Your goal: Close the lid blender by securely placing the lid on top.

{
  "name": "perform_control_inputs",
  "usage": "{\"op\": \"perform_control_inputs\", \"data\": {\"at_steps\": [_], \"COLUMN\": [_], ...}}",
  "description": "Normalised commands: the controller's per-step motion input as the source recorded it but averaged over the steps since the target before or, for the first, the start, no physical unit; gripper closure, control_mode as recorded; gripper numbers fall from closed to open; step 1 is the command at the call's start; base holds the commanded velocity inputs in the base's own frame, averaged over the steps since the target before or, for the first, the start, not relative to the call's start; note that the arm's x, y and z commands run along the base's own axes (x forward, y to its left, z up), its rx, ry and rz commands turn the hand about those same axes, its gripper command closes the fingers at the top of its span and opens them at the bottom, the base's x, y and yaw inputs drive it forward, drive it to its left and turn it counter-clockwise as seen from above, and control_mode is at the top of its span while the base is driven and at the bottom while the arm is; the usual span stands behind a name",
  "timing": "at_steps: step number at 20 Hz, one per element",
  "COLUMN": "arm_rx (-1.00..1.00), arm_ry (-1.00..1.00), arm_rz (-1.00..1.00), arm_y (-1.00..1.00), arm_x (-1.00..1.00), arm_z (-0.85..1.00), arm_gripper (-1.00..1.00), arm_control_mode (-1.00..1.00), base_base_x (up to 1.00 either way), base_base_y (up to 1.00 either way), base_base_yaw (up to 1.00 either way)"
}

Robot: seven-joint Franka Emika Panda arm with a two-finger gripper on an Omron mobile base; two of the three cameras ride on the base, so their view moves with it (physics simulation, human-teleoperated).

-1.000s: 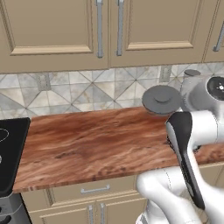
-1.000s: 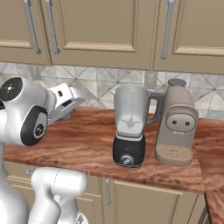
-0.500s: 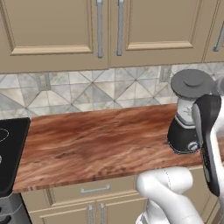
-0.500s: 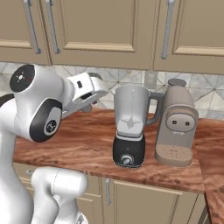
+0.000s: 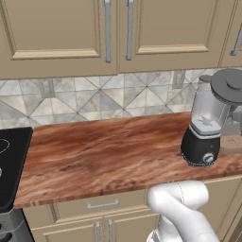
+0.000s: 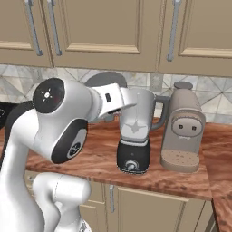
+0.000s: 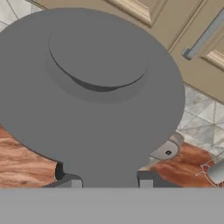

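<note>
Kitchen corner, wooden desk [image 5: 104, 146] running along the front, dark cooktop [image 5: 9, 160] at its left end.

Nearest to the cameras: pincer [image 7: 106, 180], closed on the small side tab of the lid [image 7: 92, 87], one dark tip visible on each side of the tab. Lid carried in the air, tilted up on its edge rather than flat, raised centre knob turned toward the hand camera.

Next, on the desk: blender [image 5: 205, 123], upright, black base with silver dial, clear jar open on top. Seen from the left base camera, lid [image 5: 229, 85] near the jar's rim at its upper right side; seen from the right base camera, lid [image 6: 106, 80] just beside the jar on the left, at rim height above the blender [image 6: 134, 131]. Not yet seated on the jar.

Just beside the blender, a beige-grey coffee machine [image 6: 181, 131]. Behind all, tiled wall [image 5: 94, 99] and beige cupboards [image 5: 61, 33].

Handling, as a judgement: probably light and stiff, a thin hard disc, smooth and perhaps slippery. Grip at the tab gives a small contact far from the centre, so may swing or twist between the tips. Needs to be brought level and centred over the rim before lowering; tall jar possibly easy to tip if pushed from the side.
</note>
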Motion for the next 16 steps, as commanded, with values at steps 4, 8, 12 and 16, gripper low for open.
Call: {"op": "perform_control_inputs", "data": {"at_steps": [4, 8, 12, 16], "arm_rx": [0.12, 0.09, 0.04, 0.01], "arm_ry": [0.0, 0.0, 0.01, 0.0], "arm_rz": [0.0, 0.0, 0.0, 0.0], "arm_y": [-0.3, -0.31, -0.1, -0.03], "arm_x": [0.37, 0.27, 0.3, 0.34], "arm_z": [0.08, -0.02, -0.13, -0.08], "arm_gripper": [1.0, 1.0, 1.0, 1.0], "arm_control_mode": [-1.0, -1.0, -1.0, -1.0], "base_base_x": [0.0, 0.0, 0.0, 0.0], "base_base_y": [0.0, 0.0, 0.0, 0.0], "base_base_yaw": [0.0, 0.0, 0.0, 0.0]}}
